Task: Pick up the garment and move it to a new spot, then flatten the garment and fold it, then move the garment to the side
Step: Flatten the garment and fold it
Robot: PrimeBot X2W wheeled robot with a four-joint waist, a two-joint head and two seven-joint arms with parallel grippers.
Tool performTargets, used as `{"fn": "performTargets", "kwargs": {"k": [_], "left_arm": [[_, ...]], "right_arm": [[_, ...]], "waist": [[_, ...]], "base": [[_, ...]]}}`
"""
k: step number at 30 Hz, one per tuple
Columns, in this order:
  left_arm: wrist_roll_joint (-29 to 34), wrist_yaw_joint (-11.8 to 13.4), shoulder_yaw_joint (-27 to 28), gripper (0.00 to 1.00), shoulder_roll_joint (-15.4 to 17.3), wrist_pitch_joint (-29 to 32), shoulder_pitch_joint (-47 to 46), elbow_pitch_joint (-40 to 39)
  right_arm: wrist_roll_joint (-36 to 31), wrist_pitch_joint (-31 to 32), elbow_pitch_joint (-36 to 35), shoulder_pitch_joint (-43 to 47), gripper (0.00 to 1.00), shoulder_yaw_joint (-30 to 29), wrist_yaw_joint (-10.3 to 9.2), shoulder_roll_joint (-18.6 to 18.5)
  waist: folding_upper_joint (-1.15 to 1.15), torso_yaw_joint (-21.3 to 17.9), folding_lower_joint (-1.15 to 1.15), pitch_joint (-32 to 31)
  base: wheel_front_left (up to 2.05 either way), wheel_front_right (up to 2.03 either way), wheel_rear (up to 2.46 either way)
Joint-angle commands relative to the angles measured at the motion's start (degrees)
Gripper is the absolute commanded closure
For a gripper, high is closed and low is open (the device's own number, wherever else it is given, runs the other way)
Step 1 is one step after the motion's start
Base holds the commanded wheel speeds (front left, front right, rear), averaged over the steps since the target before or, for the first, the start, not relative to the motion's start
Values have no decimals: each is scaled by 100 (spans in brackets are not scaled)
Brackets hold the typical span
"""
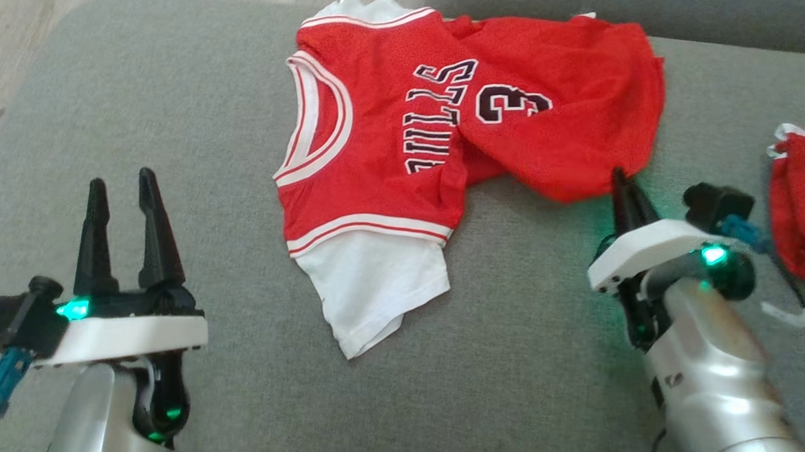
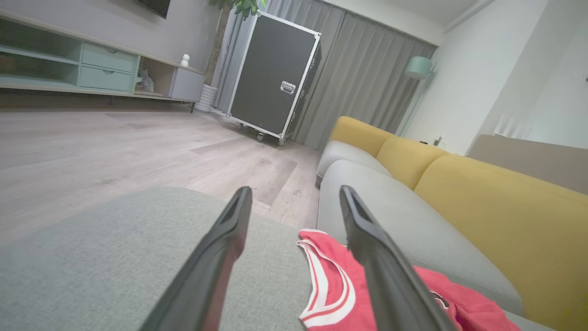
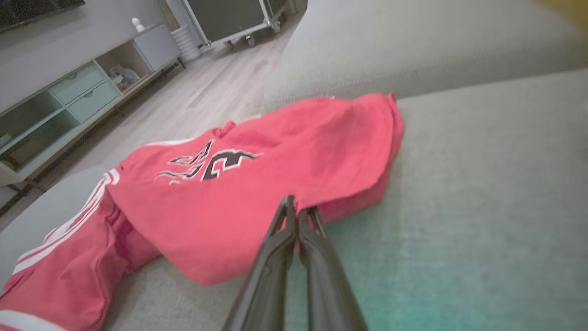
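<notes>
Step in hand, as judged: the pick-up. The red jersey point(image 1: 407, 137) lies crumpled at twelve o'clock on the grey cushion point(image 1: 539, 371). The right gripper point(image 1: 620, 177), jaws closed, apparently pinches its four-o'clock hem. The left gripper point(image 1: 122, 178), at eight o'clock, gapes empty. Next move calls for a steady lift without losing that thin hem.

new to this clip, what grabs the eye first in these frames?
A rumpled red jersey with a white shirt poking out beneath it lies mid-cushion on the gray sofa. The right hand, fingers shut, has its tips at the jersey's near edge; whether it pinches cloth is unclear. The left hand is open at the lower left, apart from the jersey.
</notes>
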Motion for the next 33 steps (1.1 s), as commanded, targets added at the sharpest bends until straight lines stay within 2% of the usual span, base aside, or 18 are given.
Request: {"fn": "performTargets", "kwargs": {"k": [1, 11, 13, 14, 15, 20, 24, 27, 29, 33], "left_arm": [[58, -35, 218, 0, 26, -29, -116, -181], [237, -106, 259, 0, -84, -29, 195, -206], [282, -116, 209, 0, -94, -29, 249, -208], [285, -122, 168, 0, -99, -29, 274, -210], [293, -127, 130, 0, -102, -29, 299, -216], [314, -136, 127, 0, -109, -29, 384, -272], [315, -139, 153, 0, -112, -29, 389, -325], [296, -137, 204, 0, -113, -29, 380, -348], [287, -138, 227, 0, -113, -29, 377, -357], [274, -139, 238, 0, -115, -29, 389, -346]], "right_arm": [[-255, -78, -275, -96, 100, -66, -5, 27], [-2209, 37, -725, 289, 100, -1530, -5, -349], [-2556, 168, -822, 321, 100, -1827, -5, -296], [-2744, 200, -900, 340, 55, -1973, -5, -269], [-2928, 223, -986, 361, 0, -2113, -5, -229], [-3718, 128, -1568, 490, 0, -2494, -5, 1], [-4117, -31, -2198, 696, 0, -2286, -5, 51], [-3884, -72, -2664, 970, 0, -1811, -5, 54], [-3486, -77, -3061, 1188, 0, -1455, -5, 55], [-2844, -79, -3626, 1598, 0, -1132, -5, 55]], "waist": [[0, -69, 0, -95], [0, -303, 0, -531], [0, -335, 0, -584], [0, -346, 0, -608], [0, -358, 0, -629], [0, -452, 0, -671], [0, -572, 0, -682], [0, -678, 0, -704], [0, -742, 0, -707], [0, -852, 0, -722]], "base": [[0, 0, 0], [0, 0, 0], [0, 0, 0], [0, 0, 0], [0, 0, 0], [0, 0, 0], [0, 0, 0], [0, 0, 0], [0, 0, 0], [0, 0, 0]]}}
